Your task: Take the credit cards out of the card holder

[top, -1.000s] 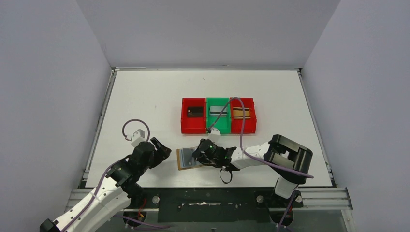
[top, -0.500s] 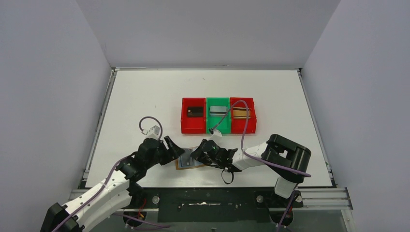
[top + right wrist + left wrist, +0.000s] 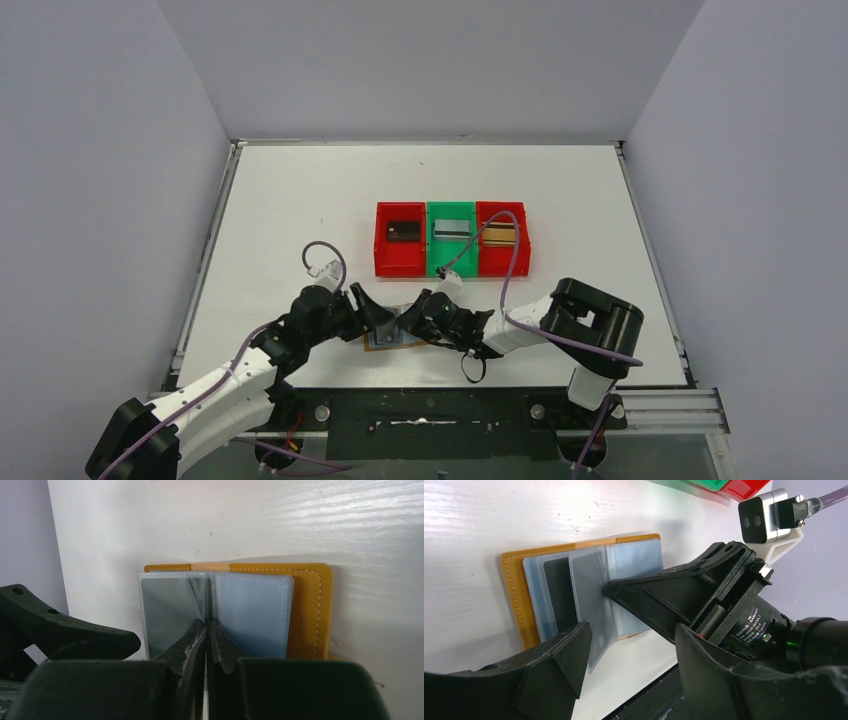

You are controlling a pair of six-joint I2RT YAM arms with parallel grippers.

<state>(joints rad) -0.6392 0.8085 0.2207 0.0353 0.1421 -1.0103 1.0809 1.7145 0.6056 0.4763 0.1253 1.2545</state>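
Observation:
The card holder (image 3: pixel 516 592), tan leather with pale blue-grey sleeves, lies open near the table's front edge (image 3: pixel 383 340) (image 3: pixel 310 610). My right gripper (image 3: pixel 206 625) is shut, its tips pinching a clear sleeve that stands up at the fold (image 3: pixel 591 595) (image 3: pixel 420 318). My left gripper (image 3: pixel 631 650) is open, low at the holder's near edge, with a sleeve and table showing between its fingers (image 3: pixel 372 315). One sleeve shows dark grey; whether a card is in it I cannot tell. A black credit card (image 3: pixel 403 231), a silver one (image 3: pixel 451 229) and a gold-brown one (image 3: pixel 499 235) lie in the bins.
Three joined bins stand behind the holder: red (image 3: pixel 385 262), green (image 3: pixel 447 262) and red (image 3: pixel 512 262). The right wrist's purple cable (image 3: pixel 505 270) loops over the bins. The table's front edge and metal rail (image 3: pixel 430 400) run just below the holder.
My left arm has swung right and forward, bringing its open gripper up to the card holder. The right gripper stays shut on the holder, shifted only slightly.

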